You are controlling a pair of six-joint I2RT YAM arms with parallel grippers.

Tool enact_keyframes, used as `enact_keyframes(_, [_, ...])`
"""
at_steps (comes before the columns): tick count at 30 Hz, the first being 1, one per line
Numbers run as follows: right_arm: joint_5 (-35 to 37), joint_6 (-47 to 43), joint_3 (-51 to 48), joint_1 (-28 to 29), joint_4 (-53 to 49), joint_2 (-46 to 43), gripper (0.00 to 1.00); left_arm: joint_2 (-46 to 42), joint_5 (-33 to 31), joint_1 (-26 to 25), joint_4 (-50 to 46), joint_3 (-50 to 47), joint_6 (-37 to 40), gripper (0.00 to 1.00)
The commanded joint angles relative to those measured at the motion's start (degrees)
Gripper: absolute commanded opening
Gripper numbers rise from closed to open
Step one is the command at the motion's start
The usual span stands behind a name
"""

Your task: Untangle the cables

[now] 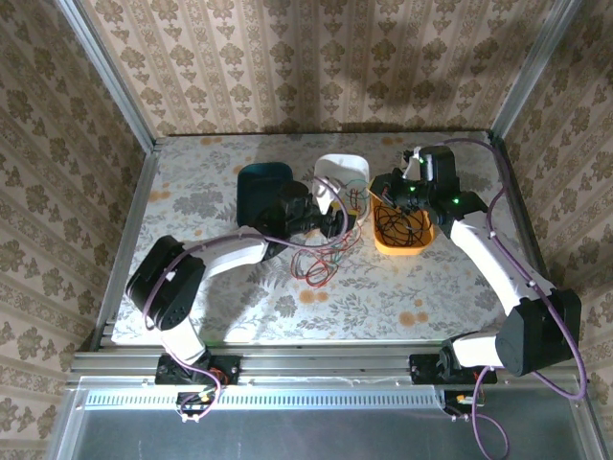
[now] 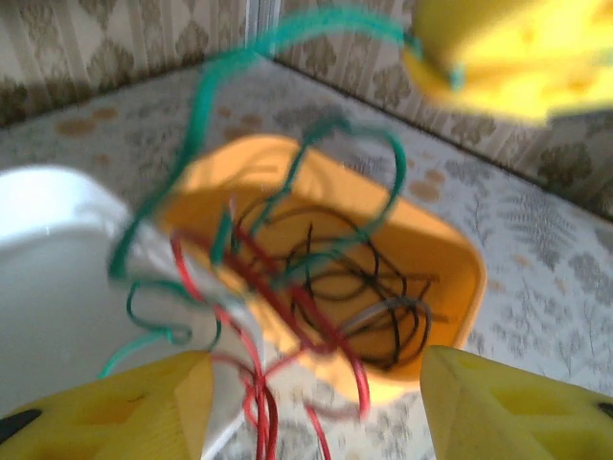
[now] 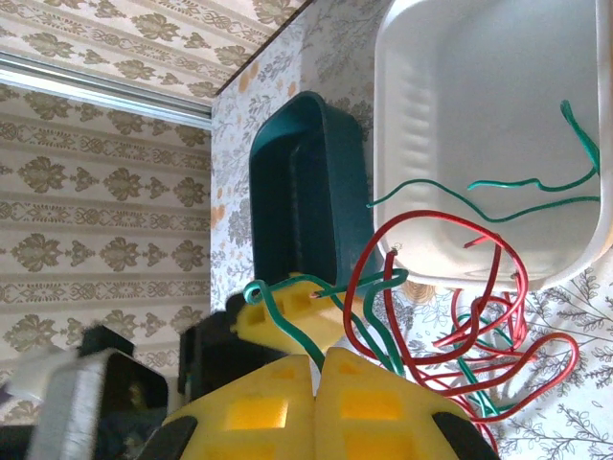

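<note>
I am pressing the yellow fingers of my right gripper [image 3: 319, 362] tight together, and a green cable [image 2: 203, 105] is running into the seam between them, so I am pinching it. From there it is arching down toward the white tray [image 3: 479, 115]. I am holding my left gripper [image 2: 314, 374] with its fingers spread wide and clamping nothing. Red cables [image 2: 254, 393] are dangling in the gap between them, though the blur is keeping me from telling whether they touch. Below, the black cables [image 2: 364, 287] are lying coiled inside the orange tray [image 2: 450, 259]. The rest of the red and green cables [image 1: 321, 257] are sprawling in a loose tangle on the table [image 1: 220, 182], just in front of the white tray. The dark teal tray [image 3: 306, 192] is sitting beside the white one.
</note>
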Motion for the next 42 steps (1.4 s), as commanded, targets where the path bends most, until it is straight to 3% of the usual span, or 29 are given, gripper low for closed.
enact_keyframes(1, [-0.7, 0.9, 0.2, -0.1, 1.0, -0.7, 0.00, 4.9, 2.6, -0.2, 4.0, 4.0, -2.7, 0.59])
enact_keyframes(2, [-0.5, 0.9, 0.2, 0.0, 1.0, -0.9, 0.00, 6.4, 2.6, -0.3, 4.8, 5.0, -3.5, 0.55])
enact_keyframes(6, [1.2, 1.3, -0.4, 0.0, 1.5, -2.0, 0.00, 9.6, 2.4, -0.7, 4.3, 7.7, -4.2, 0.11])
enact_keyframes(8, [3.9, 1.1, -0.6, 0.0, 0.9, -3.0, 0.00, 9.3, 1.6, -0.8, 3.2, 7.0, -3.6, 0.00])
enact_keyframes(18, [31.7, -0.4, -2.8, -0.1, -9.3, -10.7, 0.00, -5.0, 4.2, 1.9, -6.4, -7.9, 0.0, 0.00])
enact_keyframes(24, [35.0, -1.6, -3.0, -0.3, -13.1, -10.4, 0.00, -14.0, 5.9, 4.0, -16.9, -15.1, 2.3, 0.00])
enact_keyframes(30, [40.4, -1.8, -2.3, -0.5, -15.5, -10.4, 0.00, -21.6, 1.1, 4.0, -25.1, -21.9, 3.7, 0.00])
enact_keyframes(34, [40.8, -3.6, -1.7, -0.5, -14.7, -9.4, 0.00, -25.7, -1.6, 4.1, -23.5, -26.1, 1.5, 0.00])
enact_keyframes(42, [50.0, -5.3, 2.3, -2.1, -18.0, -8.0, 0.00, -28.4, -7.0, 5.7, -22.2, -30.4, 0.8, 0.00])
